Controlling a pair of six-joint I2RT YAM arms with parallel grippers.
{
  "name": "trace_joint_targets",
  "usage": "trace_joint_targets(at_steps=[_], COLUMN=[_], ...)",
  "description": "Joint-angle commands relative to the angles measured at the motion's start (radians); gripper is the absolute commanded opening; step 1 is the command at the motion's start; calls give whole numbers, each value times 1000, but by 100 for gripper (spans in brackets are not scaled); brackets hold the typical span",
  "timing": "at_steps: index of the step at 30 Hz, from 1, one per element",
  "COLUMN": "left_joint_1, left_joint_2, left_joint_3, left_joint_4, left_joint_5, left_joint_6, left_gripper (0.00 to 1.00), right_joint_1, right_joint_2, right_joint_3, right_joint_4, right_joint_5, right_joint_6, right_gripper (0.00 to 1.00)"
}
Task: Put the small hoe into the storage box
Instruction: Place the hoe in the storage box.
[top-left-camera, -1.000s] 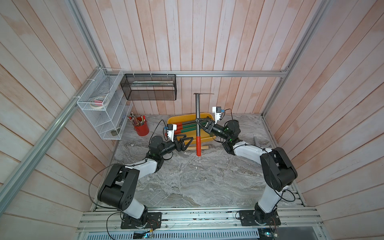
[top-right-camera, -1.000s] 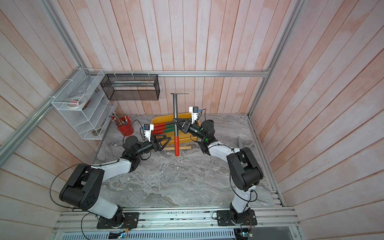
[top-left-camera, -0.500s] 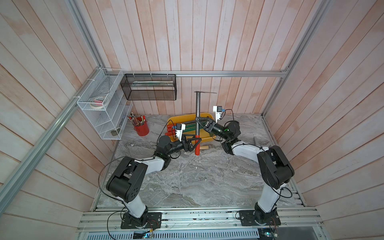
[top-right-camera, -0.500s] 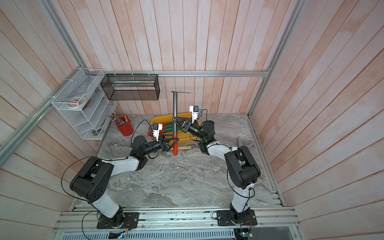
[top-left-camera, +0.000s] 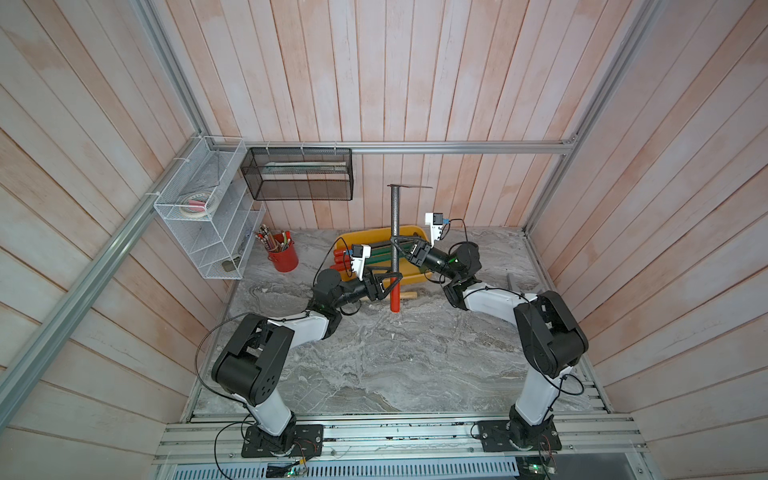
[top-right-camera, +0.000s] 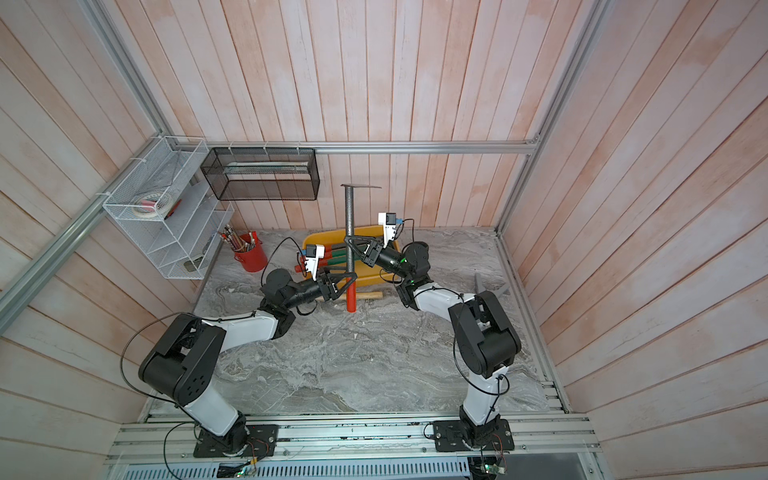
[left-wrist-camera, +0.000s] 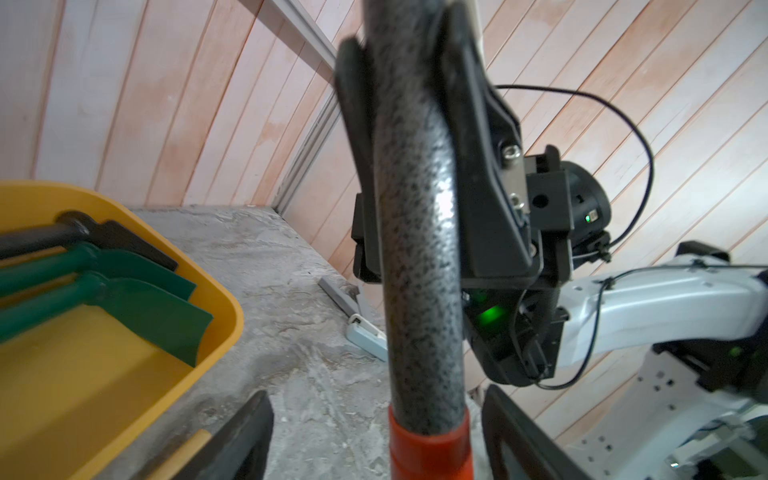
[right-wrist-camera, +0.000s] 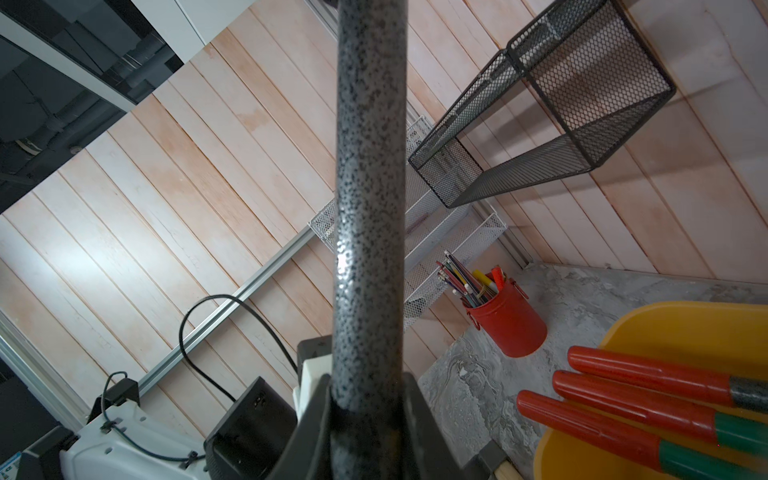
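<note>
Right tool (top-left-camera: 395, 241) gripping hoe (top-left-camera: 396, 208) (upright), marble tabletop (top-left-camera: 395, 357), plank walls (top-left-camera: 374, 75)

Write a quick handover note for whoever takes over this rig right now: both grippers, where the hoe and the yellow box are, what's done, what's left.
Right gripper: shut on the speckled grey shaft of the small hoe, holding it upright, blade on top, red grip at the bottom.
Left gripper: open, jaws on either side of the hoe where the shaft meets the red grip, not clamped.
Storage box: on the table behind the hoe, with three other red-handled tools lying in it.
Done: hoe picked up.
Left: lay the hoe in the box and let go.
</note>
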Motion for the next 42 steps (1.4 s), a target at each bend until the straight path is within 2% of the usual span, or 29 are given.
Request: trace_joint_targets(at_steps=[1,8,15,18,21,27,30,33,35,38,42], left_joint_1=[59,153,184,185,185,185,185,184,184,179,166], left_joint_2=[-86,-137,-133,-140,-148,-162,-162,-163,-158,-141,-140], left_joint_3=[14,55,90,97,89,22,1,-18,-34,-46,-51], left_joint_4=[-92,-200,-254,-287,-289,-180,-154,-136,-114,-90,-107], left_joint_5=[-6,24,18,-9,-25,-27,-17,-14,-16,-9,-18], left_joint_6=[99,194,252,286,288,196,167,144,122,92,96], left_gripper=[91,93,93,93,93,92,92,92,92,92,92], right_joint_1=[-5,0,23,27,27,20,5,-1,0,-3,2], right_joint_2=[-57,-63,-43,-18,-15,8,-22,-91,-124,-151,-167], right_joint_3=[-42,-110,-181,-208,-225,-198,-200,-180,-156,-115,-44], right_joint_4=[-25,-50,112,208,239,346,151,-222,-411,-612,-831], right_joint_5=[-77,-234,-346,-365,-345,-299,-241,-121,-12,157,412], right_joint_6=[-52,-36,106,185,197,262,132,-117,-232,-317,-344], right_gripper=[0,0,0,0,0,0,0,0,0,0,0])
